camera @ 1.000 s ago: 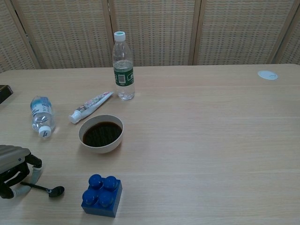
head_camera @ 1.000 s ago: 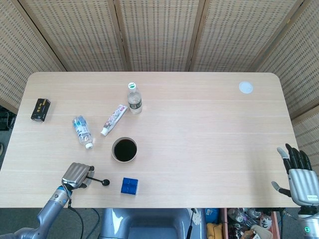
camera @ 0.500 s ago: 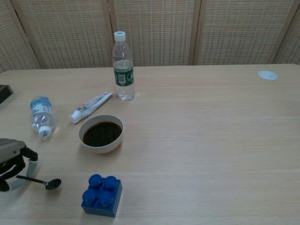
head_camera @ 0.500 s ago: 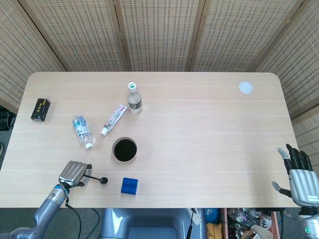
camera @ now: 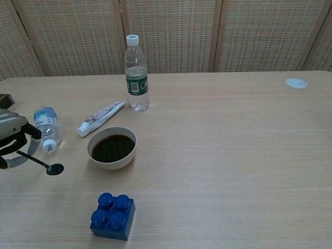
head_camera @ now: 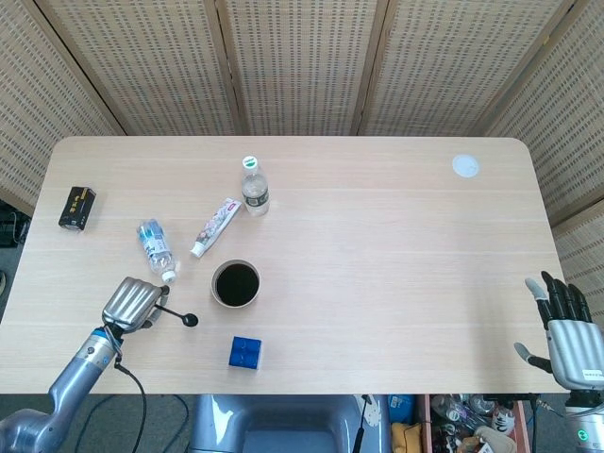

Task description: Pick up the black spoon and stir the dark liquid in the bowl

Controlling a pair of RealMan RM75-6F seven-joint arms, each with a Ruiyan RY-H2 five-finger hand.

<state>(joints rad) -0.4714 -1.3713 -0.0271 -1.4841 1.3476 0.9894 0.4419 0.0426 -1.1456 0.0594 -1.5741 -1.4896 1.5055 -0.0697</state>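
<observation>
We note the left hand (camera: 13,136) grips the black spoon (camera: 40,162) by its handle, bowl end toward the bowl (camera: 111,148) for stirring; the right hand (head_camera: 566,330) is idle, fingers apart.

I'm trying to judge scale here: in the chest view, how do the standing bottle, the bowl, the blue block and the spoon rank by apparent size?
1. Standing bottle
2. Bowl
3. Blue block, though it sits nearest the camera, which inflates it
4. Black spoon, thin, held by the left hand

Black spoon (camera: 44,164), white bowl (camera: 112,158) of dark liquid (camera: 112,148), blue block (camera: 112,216), pale wood table (camera: 233,155)
</observation>
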